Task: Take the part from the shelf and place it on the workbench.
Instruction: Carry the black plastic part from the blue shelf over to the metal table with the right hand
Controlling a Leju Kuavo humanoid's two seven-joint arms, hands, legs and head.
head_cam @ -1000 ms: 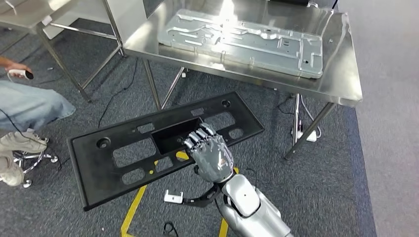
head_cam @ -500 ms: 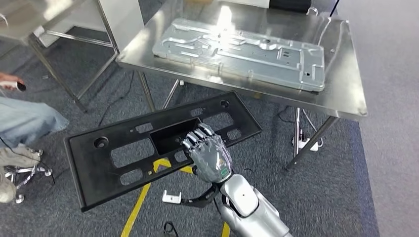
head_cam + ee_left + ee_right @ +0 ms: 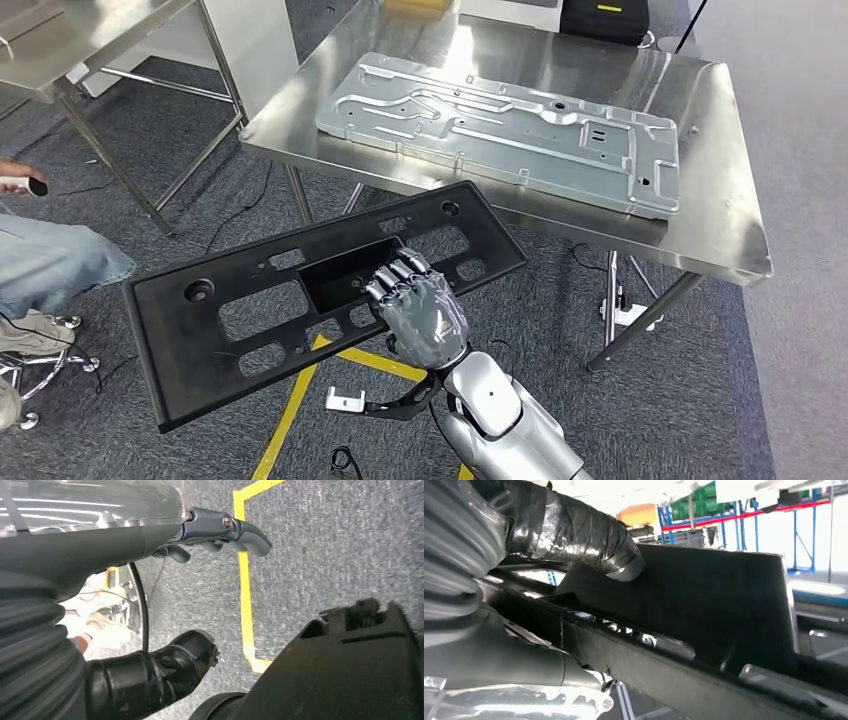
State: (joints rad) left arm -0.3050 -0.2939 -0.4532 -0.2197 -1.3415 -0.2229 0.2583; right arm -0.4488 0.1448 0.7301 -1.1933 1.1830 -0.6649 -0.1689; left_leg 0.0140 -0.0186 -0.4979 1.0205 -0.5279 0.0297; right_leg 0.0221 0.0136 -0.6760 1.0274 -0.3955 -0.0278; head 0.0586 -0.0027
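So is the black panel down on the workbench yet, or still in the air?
Still in the air. The right hand grips the black panel by its central opening, over carpet, short of the steel workbench holding a metal plate.

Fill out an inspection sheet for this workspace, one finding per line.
Surface: steel workbench, shiny, on grey carpet.
Job's things: black plastic panel with cutouts, held in the air short of the workbench, not yet set down.
Clutter: stamped metal plate lies along the workbench; black case at its far edge.
Hands: right hand grips the panel's middle opening; left hand hangs over the floor, holding nothing.
Cables: black cable and white power strip under the bench.
Surroundings: yellow floor tape; second steel table; seated person's leg.
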